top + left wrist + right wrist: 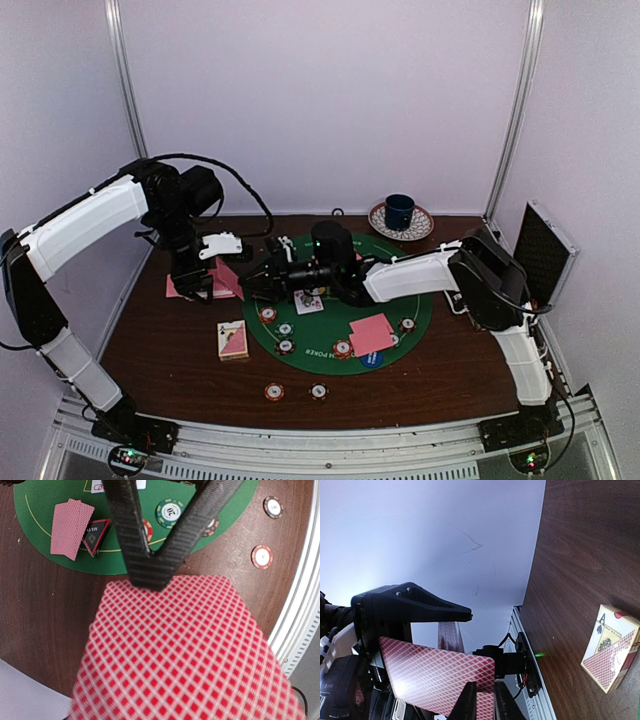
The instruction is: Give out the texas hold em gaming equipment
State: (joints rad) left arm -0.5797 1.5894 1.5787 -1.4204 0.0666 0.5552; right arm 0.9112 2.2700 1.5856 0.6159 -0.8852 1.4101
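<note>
Left tool (150, 577) clamped on pink-backed cards (180, 650), right tool (485, 704) straddling their edge, grip seemingly unsettled, cannot tell

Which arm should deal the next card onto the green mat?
Right. The right gripper straddles the edge of the pink-backed cards and its arm reaches across the green mat. The left gripper is shut on those cards, so it serves as the holder.

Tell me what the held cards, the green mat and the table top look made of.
Held cards: likely coated paper, printed pink lattice back. Green mat: probably felt, matte with printed lines. Table top: dark brown wood or veneer, faint grain, slight sheen.
</note>
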